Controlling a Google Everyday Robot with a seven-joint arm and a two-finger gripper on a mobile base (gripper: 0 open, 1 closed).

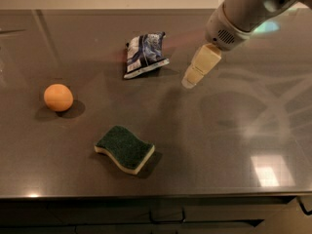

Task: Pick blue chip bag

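The blue chip bag (145,54) lies on the dark grey counter (219,140), at the back and left of centre. It is wrinkly, dark blue with white patches. My gripper (191,79) hangs from the white arm that comes in from the upper right. Its cream fingers point down and to the left. It is above the counter, a short way to the right of the bag, and does not touch it. It holds nothing.
An orange ball (58,97) sits at the left. A green-topped sponge (125,148) lies near the front, left of centre. The counter's front edge runs along the bottom, with dark drawers below.
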